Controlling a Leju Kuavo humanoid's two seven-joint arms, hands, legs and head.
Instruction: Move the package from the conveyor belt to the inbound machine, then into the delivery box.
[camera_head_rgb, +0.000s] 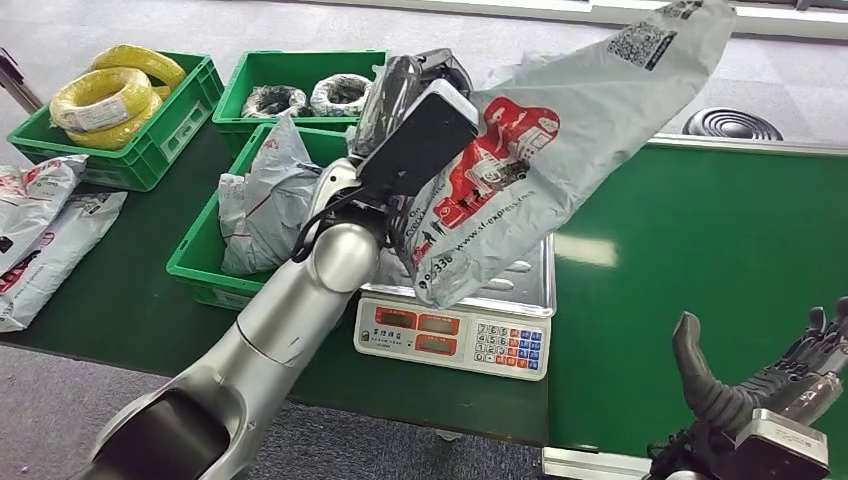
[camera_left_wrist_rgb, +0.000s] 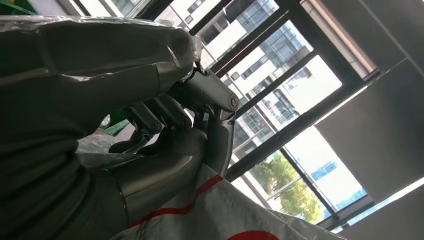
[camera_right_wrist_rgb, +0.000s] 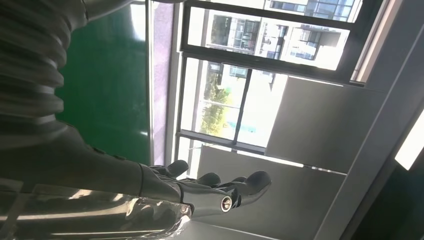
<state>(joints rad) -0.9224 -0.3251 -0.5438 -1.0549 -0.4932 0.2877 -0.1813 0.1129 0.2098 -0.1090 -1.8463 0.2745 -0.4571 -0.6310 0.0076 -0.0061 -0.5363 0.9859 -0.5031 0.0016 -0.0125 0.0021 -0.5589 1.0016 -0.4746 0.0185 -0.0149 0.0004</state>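
Head view: the green conveyor belt fills the right side, its bare run stretching broad and open from the scale to the far metal edge, with a dark green table surface joining it on the left. Grey floor lies beyond the far edge, where a round ribbed black thing sits. Lifted over the belt is the package, a long grey mailer bag with red print, slanting up toward the far right; its lower end hangs down just over the steel pan of the scale, and whether it touches the pan is unclear. The left hand grips the bag near its lower part, fingers closed around the plastic; in the left wrist view the fingers press into the wrinkled film. Left of the scale stands a green crate holding grey bags, close against the forearm. Behind it are two more green crates, one with yellow coils, one with black-and-white bundles. Loose mailer bags lie at the table's left edge. The right hand hovers low at the belt's near right corner, fingers spread and holding nothing; the right wrist view shows tall windows beyond it.
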